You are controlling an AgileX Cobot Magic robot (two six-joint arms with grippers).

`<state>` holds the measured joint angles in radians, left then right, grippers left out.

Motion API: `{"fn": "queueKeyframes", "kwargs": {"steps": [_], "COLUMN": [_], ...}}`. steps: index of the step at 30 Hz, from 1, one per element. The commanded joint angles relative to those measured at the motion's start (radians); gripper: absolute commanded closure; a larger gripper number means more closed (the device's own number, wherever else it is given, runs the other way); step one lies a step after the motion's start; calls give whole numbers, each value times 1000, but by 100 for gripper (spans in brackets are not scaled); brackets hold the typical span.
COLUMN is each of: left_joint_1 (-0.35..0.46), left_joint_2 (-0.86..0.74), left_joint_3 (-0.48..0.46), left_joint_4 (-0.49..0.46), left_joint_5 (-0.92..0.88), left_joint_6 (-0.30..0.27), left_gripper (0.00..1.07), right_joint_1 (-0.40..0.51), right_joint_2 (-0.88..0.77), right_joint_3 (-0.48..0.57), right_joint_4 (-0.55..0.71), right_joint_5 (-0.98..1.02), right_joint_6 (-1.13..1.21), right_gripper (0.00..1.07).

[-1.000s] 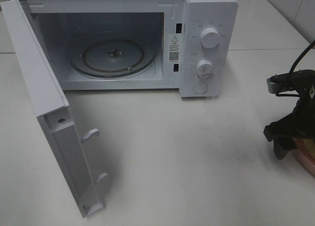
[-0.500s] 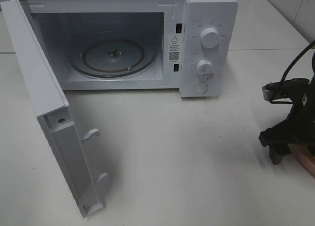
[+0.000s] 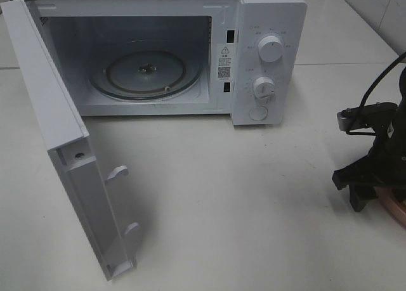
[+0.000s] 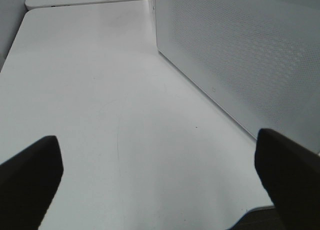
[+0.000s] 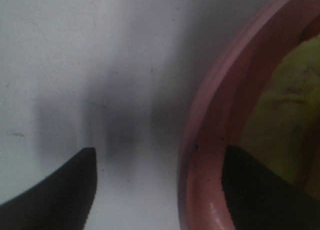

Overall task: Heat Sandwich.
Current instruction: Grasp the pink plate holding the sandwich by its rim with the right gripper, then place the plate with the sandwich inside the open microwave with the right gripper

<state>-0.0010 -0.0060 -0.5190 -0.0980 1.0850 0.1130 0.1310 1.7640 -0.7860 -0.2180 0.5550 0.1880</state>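
Right wrist view: my right gripper [image 5: 159, 152] stands open astride the rim of the pink plate [image 5: 200, 155], one finger outside on the counter [image 5: 75, 49], the other inside the dish, and neither pad is pressing the rim yet. Past the inner finger I see a yellow-green patch that I take for the filling of the sandwich [image 5: 280, 115]; the bread itself is out of frame.

From the exterior high view the plate sits toward the counter's right edge, mostly hidden under the arm. The microwave [image 3: 266, 56] stands along the back edge, its door [image 3: 70, 158] swung out and the glass turntable [image 3: 146, 72] bare.

My left gripper [image 4: 157, 137] hangs spread wide over bare counter beside the microwave's perforated side wall, holding nothing.

I judge the sandwich light, soft and loosely stacked. Pinching it directly would crush the bread and squeeze out the filling, so the rim is the place to grip. The plate looks stiff and glossy. Held at one side it will want to droop, and the sandwich could slide, so I would grip deep and carry level.
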Motion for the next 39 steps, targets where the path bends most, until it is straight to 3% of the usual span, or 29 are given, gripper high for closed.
{"fn": "queueKeyframes", "kwargs": {"steps": [1, 2, 3, 4, 5, 7, 39], "left_joint_1": [2, 2, 2, 2, 2, 2, 2], "left_joint_2": [-15, -15, -15, -15, -15, -15, -15], "left_joint_3": [0, 0, 0, 0, 0, 0, 0], "left_joint_4": [0, 0, 0, 0, 0, 0, 0], "left_joint_5": [-12, -12, -12, -12, -12, -12, -12], "left_joint_6": [0, 0, 0, 0, 0, 0, 0], "left_gripper": [7, 7, 7, 7, 7, 7, 7], "right_joint_1": [-4, -4, -4, -4, -4, -4, 0], "right_joint_2": [14, 18, 19, 19, 19, 19, 15], "right_joint_3": [3, 3, 3, 3, 3, 3, 2], "right_joint_4": [-12, -12, -18, -23, -23, -36, -63], "right_joint_5": [13, 14, 13, 14, 14, 18, 48], "right_joint_6": [11, 21, 38, 41, 41, 40, 40], "right_gripper": [48, 55, 73, 84, 84, 107, 107]}}
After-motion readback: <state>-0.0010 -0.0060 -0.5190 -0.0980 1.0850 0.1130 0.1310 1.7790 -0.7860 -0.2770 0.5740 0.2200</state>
